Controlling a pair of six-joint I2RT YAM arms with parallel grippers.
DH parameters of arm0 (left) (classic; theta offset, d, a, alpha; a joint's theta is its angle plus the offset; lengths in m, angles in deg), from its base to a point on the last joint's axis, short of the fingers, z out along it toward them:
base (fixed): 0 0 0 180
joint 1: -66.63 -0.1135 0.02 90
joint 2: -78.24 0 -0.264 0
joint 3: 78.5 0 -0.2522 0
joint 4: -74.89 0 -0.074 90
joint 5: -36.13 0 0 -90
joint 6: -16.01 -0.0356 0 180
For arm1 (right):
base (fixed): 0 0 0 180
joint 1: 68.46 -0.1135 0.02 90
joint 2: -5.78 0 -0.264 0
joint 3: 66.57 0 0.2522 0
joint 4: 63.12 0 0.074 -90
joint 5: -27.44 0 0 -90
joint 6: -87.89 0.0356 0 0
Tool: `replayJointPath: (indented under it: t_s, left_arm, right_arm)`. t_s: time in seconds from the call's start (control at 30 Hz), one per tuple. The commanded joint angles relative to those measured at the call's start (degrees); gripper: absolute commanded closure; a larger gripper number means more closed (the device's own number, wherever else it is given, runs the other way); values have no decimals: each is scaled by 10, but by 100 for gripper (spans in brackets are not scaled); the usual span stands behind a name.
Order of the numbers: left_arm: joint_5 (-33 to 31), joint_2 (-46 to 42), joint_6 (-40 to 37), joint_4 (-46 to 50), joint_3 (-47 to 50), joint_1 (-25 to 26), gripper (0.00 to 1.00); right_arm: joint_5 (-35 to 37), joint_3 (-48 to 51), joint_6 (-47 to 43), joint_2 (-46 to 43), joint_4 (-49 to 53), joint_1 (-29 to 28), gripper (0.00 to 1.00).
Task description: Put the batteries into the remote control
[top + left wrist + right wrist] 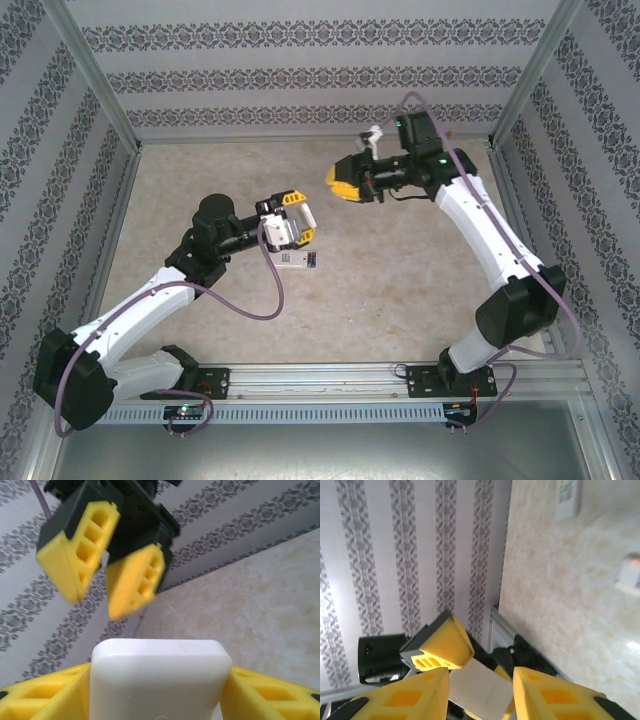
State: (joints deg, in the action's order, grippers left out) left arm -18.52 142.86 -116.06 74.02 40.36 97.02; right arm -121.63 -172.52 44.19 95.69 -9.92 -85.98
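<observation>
Two yellow ribbed fingers (50, 697) of the left jaws press on either side of a white, round-cornered plastic remote control (160, 675). They are closed on it and hold it with its blunt end facing forward. Just ahead of it the right jaws stand open, their yellow hollow-celled fingers (135, 582) apart with nothing between them. In the right wrist view those same fingers frame a gap, and the flat pale face of the held remote lies beyond it.

From above, the two pairs of jaws face each other over the middle of the beige, marble-patterned counter (400, 290), near but not touching. Just beside the left jaws, on the side nearer the arm bases, a small white oblong piece (300, 261) with dark marks lies flat on the counter.

The right wrist view also shows a slim white device (567, 500) lying on the counter. Apart from it is a blurred white piece (630, 575) with an orange-red spot; whether that spot is one of the batteries cannot be told. Walls of grey-patterned striped wallpaper (300, 60) enclose the counter.
</observation>
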Motion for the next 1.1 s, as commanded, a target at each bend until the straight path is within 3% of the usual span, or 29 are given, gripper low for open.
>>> replayJointPath:
  t_s: [0.0, 0.1, 0.23, 0.53, 0.6, 0.73, 0.8, 0.9, 0.97, 1.07]
  left_arm:
    - [44, -2, -26, 160, 0, 15, 36]
    - [60, 31, -65, 286, -11, 40, 36]
    - [-26, 130, -125, 447, -47, 94, 36]
    - [-100, 294, -125, 438, -71, 109, 36]
    - [-112, 295, -116, 407, -64, 110, 35]
    - [-118, 258, -91, 359, -53, 110, 23]
    - [-124, 215, -61, 329, -38, 110, 16]
    - [-153, 127, 41, 280, -13, 93, 1]
    - [-173, 74, 164, 261, -5, 52, 0]
    - [-171, 7, 376, 240, 3, -48, 0]
  right_arm:
    - [27, 44, -17, -56, 13, 51, 60]
    - [59, 93, -32, -87, 20, 92, 60]
    - [98, 155, -43, -117, 17, 111, 60]
    - [132, 243, -55, -161, 12, 110, 59]
    - [138, 251, -57, -171, 15, 110, 59]
    - [177, 262, -72, -189, 26, 99, 55]
    - [222, 255, -107, -192, 46, 74, 48]
    - [338, 250, -198, -191, 65, -17, 31]
    - [388, 268, -230, -181, 46, -90, 24]
    - [451, 290, -227, -130, 25, -174, 23]
